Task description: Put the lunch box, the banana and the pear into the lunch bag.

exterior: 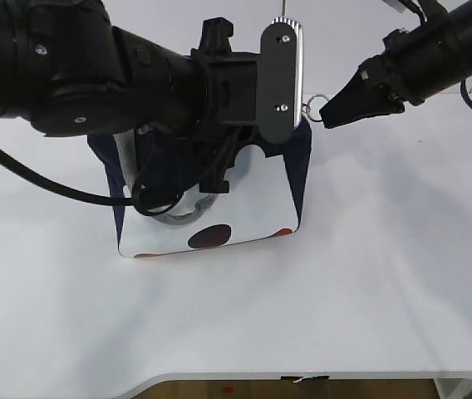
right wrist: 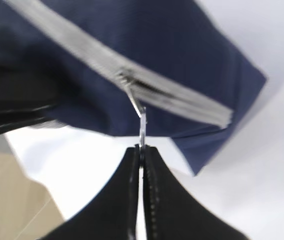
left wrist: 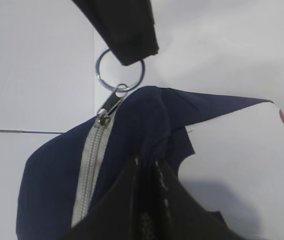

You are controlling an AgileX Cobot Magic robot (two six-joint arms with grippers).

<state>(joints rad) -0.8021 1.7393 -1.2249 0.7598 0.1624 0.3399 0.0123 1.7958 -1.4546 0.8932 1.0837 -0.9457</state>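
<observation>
1. Right now we see our right gripper pinched tight on the metal ring pull of the lunch bag, its two black fingers pressed together with the thin ring edge caught between the tips.
2. From that ring a small slider hangs down onto the grey zipper, which runs away from our right fingertips along the navy fabric.
3. Our left gripper is almost fully closed on a fold of the bag's navy fabric, just beside the zipper track and a little below the ring.
4. In the exterior view the bag sits on the white table, directly under our left arm, with its white lower patch facing the camera.
5. We cannot see the lunch box, banana or pear from either hand.
</observation>
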